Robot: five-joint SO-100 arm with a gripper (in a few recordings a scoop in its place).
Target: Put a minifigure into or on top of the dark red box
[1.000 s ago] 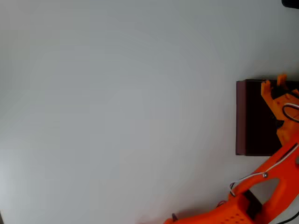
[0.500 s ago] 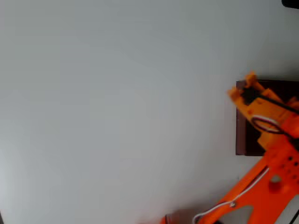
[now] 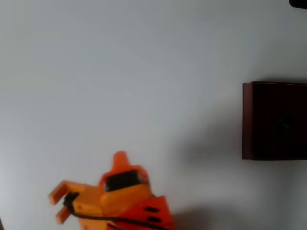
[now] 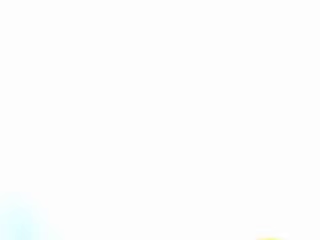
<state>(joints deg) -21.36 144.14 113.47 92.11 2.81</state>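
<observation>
Matt white table, matt dark red box — orange plastic pincer, smooth

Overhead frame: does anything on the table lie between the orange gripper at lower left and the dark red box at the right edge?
Nothing visible does. Between the gripper and the dark red box there is only bare white table. The jaws stand apart with nothing between them.
</observation>
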